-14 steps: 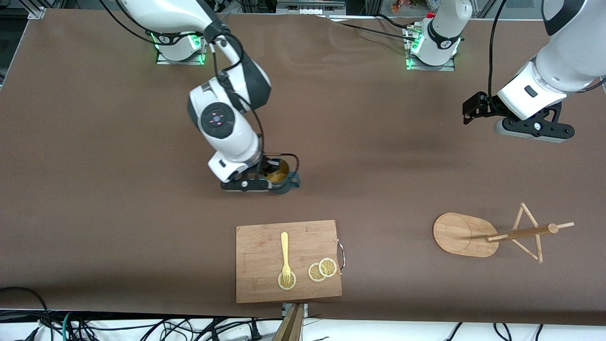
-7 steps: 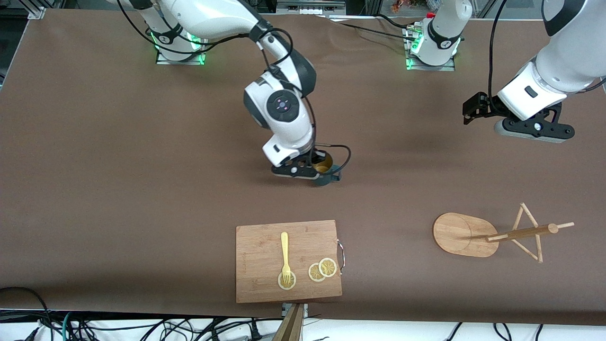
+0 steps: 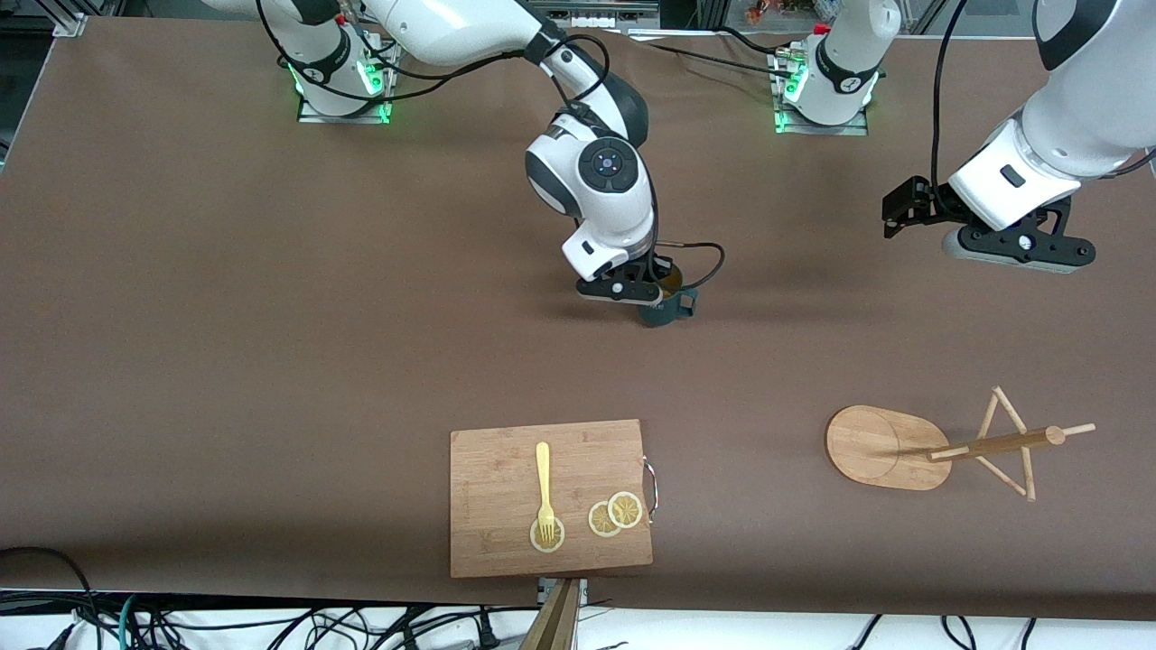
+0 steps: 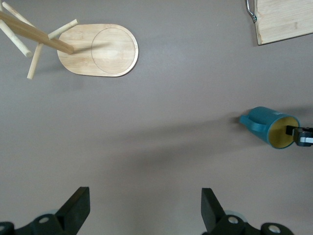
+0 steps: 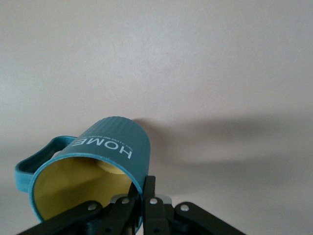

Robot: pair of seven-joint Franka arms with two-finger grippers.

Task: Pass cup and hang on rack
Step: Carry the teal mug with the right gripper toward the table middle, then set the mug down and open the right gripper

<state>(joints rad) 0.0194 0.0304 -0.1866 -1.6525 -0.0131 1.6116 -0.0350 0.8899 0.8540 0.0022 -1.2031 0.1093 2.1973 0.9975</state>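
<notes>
The right gripper (image 3: 652, 291) was clamped on the rim of the ribbed dark teal cup (image 3: 666, 309), held above mid-table for passing, while the left gripper (image 3: 912, 209) waited spread near the bamboo peg rack (image 3: 890, 448).

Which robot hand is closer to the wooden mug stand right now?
Left. The left gripper waits open, up near the rack; the right gripper holds the cup over mid-table.
</notes>
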